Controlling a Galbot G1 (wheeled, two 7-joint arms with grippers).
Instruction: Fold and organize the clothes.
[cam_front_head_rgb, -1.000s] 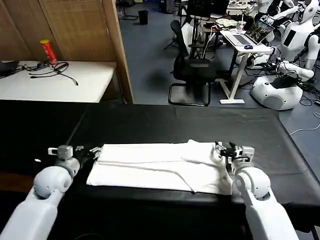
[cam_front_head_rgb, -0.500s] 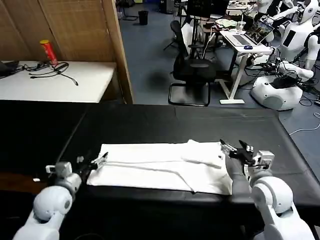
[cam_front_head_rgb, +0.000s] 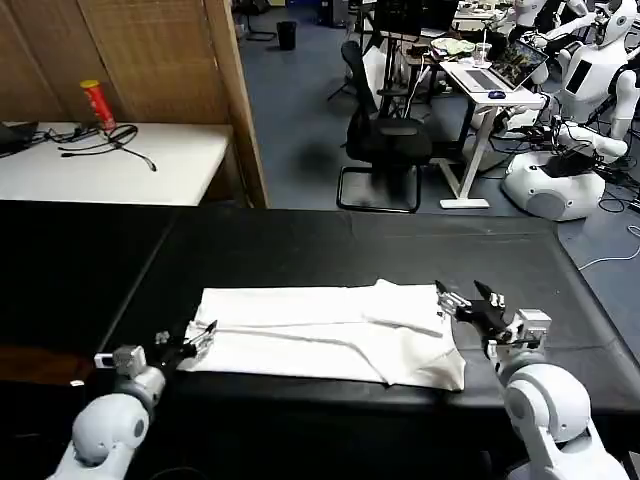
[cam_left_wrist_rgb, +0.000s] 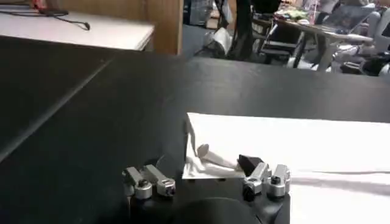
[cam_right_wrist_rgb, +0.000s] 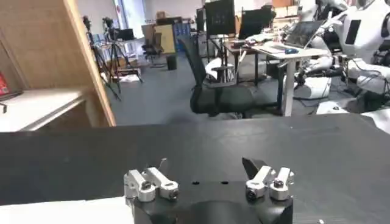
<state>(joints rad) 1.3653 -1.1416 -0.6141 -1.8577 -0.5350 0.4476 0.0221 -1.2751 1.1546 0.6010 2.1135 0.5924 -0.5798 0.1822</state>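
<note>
The white T-shirt (cam_front_head_rgb: 325, 333) lies folded into a long flat band on the black surface (cam_front_head_rgb: 300, 245), stretched along the near edge and lying a little toward the robot's right of the middle. One fold ridge runs lengthwise through it, and a smaller flap lies doubled over near its right end.

The left gripper (cam_front_head_rgb: 190, 340) sits low at the shirt's left end, by the near edge of the surface. Its fingers are spread and hold nothing; in the left wrist view the left gripper (cam_left_wrist_rgb: 201, 164) has one finger over bare black surface and the other over the cloth, with the shirt's (cam_left_wrist_rgb: 292, 146) corner slightly rumpled between them, possibly just touching a fingertip.

The right gripper (cam_front_head_rgb: 465, 300) hangs just beside the shirt's right end, lifted off the surface, its fingers parted and empty. In the right wrist view the right gripper (cam_right_wrist_rgb: 204, 167) is over bare surface, with a white edge of shirt (cam_right_wrist_rgb: 61, 212) at the corner
</note>
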